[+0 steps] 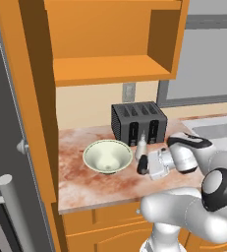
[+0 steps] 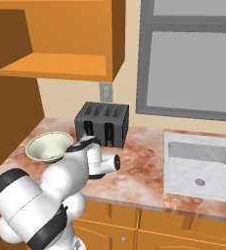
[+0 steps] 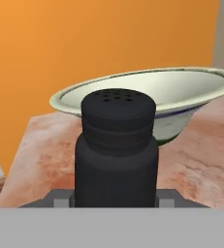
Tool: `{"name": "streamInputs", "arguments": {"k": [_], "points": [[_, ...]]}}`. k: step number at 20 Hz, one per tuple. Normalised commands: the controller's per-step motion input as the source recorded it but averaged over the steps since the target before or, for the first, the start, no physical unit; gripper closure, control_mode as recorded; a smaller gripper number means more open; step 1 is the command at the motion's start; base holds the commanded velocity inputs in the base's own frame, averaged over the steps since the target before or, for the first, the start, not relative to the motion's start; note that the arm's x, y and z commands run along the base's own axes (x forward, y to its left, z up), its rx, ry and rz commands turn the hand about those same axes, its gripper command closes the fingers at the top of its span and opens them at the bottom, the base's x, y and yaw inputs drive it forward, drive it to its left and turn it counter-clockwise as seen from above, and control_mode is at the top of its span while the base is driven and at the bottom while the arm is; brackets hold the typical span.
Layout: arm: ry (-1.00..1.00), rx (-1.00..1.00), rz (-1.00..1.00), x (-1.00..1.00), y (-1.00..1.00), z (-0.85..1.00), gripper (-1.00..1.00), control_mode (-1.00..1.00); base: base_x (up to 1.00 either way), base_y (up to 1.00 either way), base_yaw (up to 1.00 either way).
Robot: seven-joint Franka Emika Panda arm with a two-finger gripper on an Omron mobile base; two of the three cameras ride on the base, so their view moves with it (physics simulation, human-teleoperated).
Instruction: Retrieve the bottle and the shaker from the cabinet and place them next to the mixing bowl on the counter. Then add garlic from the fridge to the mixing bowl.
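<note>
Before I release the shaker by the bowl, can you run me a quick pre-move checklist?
1. Shaker held in the end effector: ok, clamped between the fingers.
2. Shaker upright: ok in the hand view.
3. Mixing bowl close beside it: ok, just beyond the shaker.
4. Bottle already on the counter by the bowl: ok, standing in front of the toaster.
5. Shaker base touching the counter: cannot tell.
</note>
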Motion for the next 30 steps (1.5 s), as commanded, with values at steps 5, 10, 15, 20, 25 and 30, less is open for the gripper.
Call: {"name": "streamInputs", "arguments": {"k": [5, 10, 15, 20, 25, 30], "points": [[0.0, 0.0, -0.12, 0.14, 0.18, -0.1, 1.0, -1.0, 0.0, 0.0, 0.0], [0.0, 0.0, -0.05, 0.04, 0.0, -0.1, 1.0, -1.0, 0.0, 0.0, 0.0], [0.0, 0.0, 0.0, 0.0, 0.0, -0.24, 1.0, -1.0, 0.0, 0.0, 0.0], [0.0, 0.0, 0.0, 0.0, 0.0, -0.29, 1.0, -1.0, 0.0, 0.0, 0.0], [0.0, 0.0, 0.0, 0.0, 0.0, -0.24, 1.0, -1.0, 0.0, 0.0, 0.0], [0.0, 0.0, 0.0, 0.0, 0.0, -0.01, 1.0, -1.0, 0.0, 0.0, 0.0]]}}
